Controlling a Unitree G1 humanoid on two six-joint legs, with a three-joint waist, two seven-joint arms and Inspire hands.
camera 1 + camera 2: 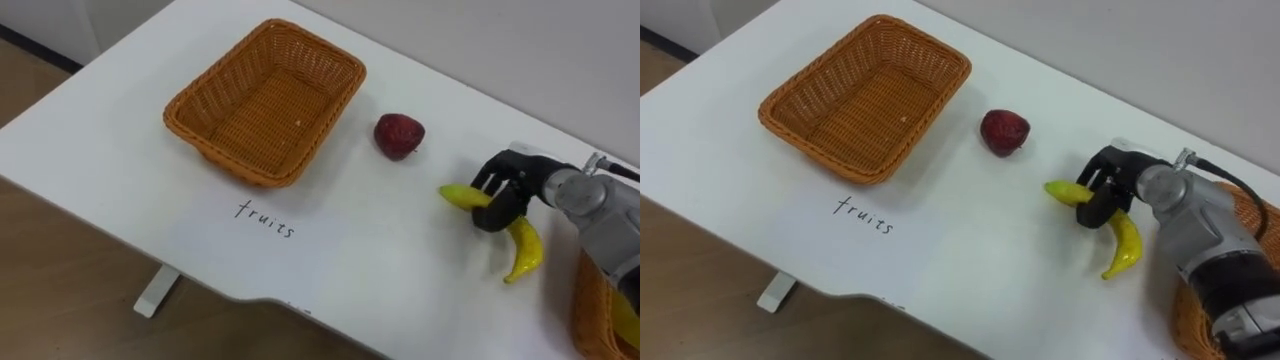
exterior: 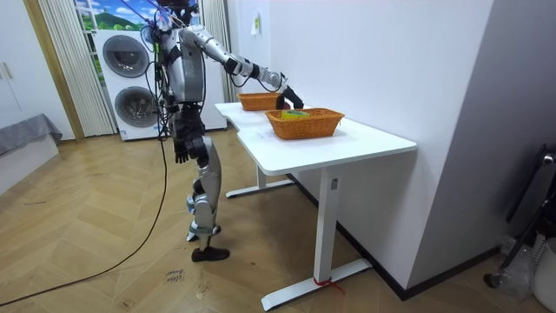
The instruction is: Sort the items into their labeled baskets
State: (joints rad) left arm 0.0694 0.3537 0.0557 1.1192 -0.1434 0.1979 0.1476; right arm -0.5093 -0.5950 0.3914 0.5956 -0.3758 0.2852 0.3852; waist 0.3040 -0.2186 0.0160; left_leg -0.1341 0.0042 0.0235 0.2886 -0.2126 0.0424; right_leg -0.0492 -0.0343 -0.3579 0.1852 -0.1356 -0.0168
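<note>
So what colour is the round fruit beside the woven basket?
The round fruit is dark red, clearest in the left eye view.

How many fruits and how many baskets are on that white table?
Wicker baskets: 2, one empty, one holding something yellow I cannot identify
Fruit: 2, a banana in the right robot hand and a red fruit
Total: 4
</note>
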